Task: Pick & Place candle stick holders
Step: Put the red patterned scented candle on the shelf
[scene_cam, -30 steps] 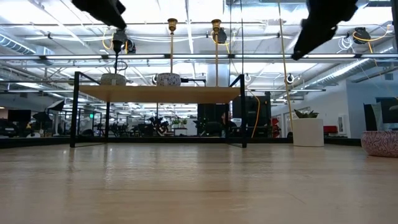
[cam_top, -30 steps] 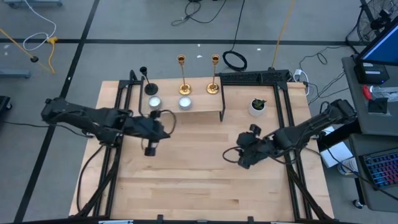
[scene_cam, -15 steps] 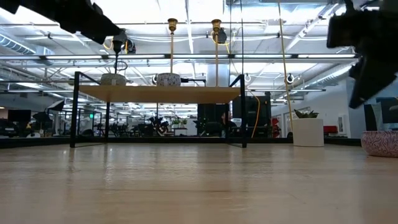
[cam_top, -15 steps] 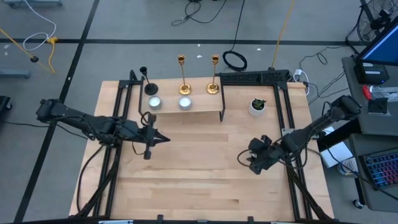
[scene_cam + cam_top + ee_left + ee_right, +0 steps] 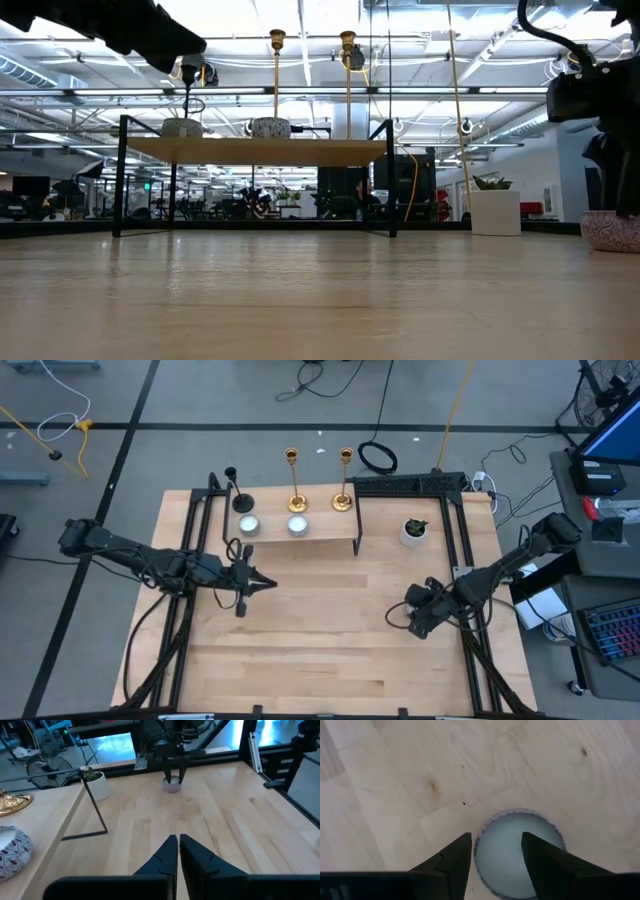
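Observation:
Two tall gold candle stick holders point(image 5: 293, 480) point(image 5: 344, 478) stand by their round bases on a small raised wooden shelf point(image 5: 330, 532) at the table's far side. A shorter black holder point(image 5: 235, 490) stands at the shelf's left end. My left gripper point(image 5: 266, 583) is shut and empty, left of the table's centre, clear of the shelf. My right gripper point(image 5: 495, 845) is open and points down over a small round bowl point(image 5: 520, 852) at the table's right. The bowl's rim lies between its fingers, and I cannot tell whether they touch it.
Two white patterned pots point(image 5: 248, 525) point(image 5: 297, 525) sit on the shelf in front of the holders. A white plant pot point(image 5: 414, 530) stands right of the shelf. Black frame rails point(image 5: 200, 540) point(image 5: 462, 550) run along both table sides. Bare wood lies between the arms.
My left gripper has stayed in about the same place, but has turned to point right. My right gripper has gone toward the table's right edge and down over the bowl.

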`<state>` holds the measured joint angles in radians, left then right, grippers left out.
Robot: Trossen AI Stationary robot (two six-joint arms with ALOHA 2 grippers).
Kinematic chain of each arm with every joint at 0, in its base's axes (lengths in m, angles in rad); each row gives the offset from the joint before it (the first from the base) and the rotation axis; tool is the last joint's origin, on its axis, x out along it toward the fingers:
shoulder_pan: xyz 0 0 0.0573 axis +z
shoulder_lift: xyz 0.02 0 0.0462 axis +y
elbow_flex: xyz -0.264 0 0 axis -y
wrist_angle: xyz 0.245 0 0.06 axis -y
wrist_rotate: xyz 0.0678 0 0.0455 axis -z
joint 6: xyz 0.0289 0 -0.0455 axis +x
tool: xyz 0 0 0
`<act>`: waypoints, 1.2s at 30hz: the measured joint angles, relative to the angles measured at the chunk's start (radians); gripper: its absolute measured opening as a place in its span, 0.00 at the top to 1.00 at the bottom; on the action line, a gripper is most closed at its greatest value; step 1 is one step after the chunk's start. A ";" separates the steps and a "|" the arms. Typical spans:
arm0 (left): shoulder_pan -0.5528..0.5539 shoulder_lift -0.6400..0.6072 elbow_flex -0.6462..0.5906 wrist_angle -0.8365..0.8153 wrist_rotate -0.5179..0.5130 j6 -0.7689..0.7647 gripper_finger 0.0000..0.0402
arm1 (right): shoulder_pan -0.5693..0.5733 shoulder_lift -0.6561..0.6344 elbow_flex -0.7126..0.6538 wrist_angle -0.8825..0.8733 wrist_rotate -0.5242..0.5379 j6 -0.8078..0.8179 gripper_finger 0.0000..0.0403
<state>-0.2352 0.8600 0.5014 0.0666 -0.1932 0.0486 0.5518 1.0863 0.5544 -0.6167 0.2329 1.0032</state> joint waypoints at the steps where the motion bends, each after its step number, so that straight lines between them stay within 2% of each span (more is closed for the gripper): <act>1: 0.000 0.000 0.000 0.001 0.000 0.000 0.94 | 0.000 0.000 -0.004 0.002 0.000 0.000 0.58; 9: 0.000 0.000 0.000 0.007 0.000 -0.008 0.99 | 0.000 -0.004 -0.069 0.096 0.016 -0.024 0.69; 17: 0.000 0.000 0.000 0.006 0.000 -0.008 0.93 | 0.000 0.001 -0.114 0.252 0.009 -0.087 0.97; 21: 0.000 0.000 0.000 0.005 0.000 -0.008 0.94 | -0.001 0.002 -0.134 0.360 0.024 -0.142 0.97; 29: 0.000 0.000 0.000 -0.019 0.000 -0.008 0.99 | -0.020 0.002 -0.135 0.432 0.024 -0.186 0.99; 36: 0.000 0.000 0.000 -0.019 0.000 -0.004 0.93 | -0.061 0.002 -0.135 0.633 0.028 -0.356 1.00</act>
<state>-0.2354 0.8600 0.5014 0.0474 -0.1928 0.0448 0.4909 1.0882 0.4198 0.0168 0.2608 0.6469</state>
